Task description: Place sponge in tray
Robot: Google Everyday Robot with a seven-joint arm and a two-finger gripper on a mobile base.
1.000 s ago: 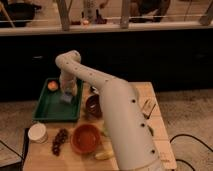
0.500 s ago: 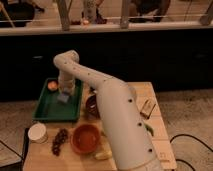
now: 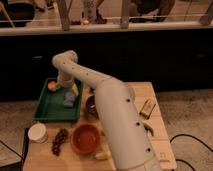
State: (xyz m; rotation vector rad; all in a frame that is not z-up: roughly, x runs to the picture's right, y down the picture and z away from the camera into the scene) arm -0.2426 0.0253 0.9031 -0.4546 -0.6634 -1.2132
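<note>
1. Your white, thick-bodied robot arm (image 3: 117, 125) fills the centre of the wooden table (image 3: 157, 135), rising from the 6 o'clock edge and bending over toward 10 o'clock.
2. The dark green shallow rectangular tray with a raised rim (image 3: 50, 107) sits at the table's 10 o'clock corner.
3. The round orange-brown bowl (image 3: 85, 138) stands at 7 o'clock, just beside the arm's body.
4. A dark round bowl (image 3: 91, 105) shows at the tray's 3 o'clock side, partly hidden by the arm.
5. A white round container (image 3: 38, 132) rests near the 8 o'clock edge, below the tray.
6. A cluster of dark grapes (image 3: 60, 141) lies between the white container and the orange-brown bowl.
7. The gripper (image 3: 69, 93) hangs over the tray's upper right part; you cannot tell how its fingers stand.
8. The small pale blue-grey soft sponge block (image 3: 69, 99) is inside the tray, directly under the gripper; contact between the two cannot be made out.
9. A small round orange object (image 3: 52, 85) lies in the tray's 12 o'clock end.
10. A small tan packet (image 3: 147, 108) rests toward the table's 3 o'clock edge.
</note>
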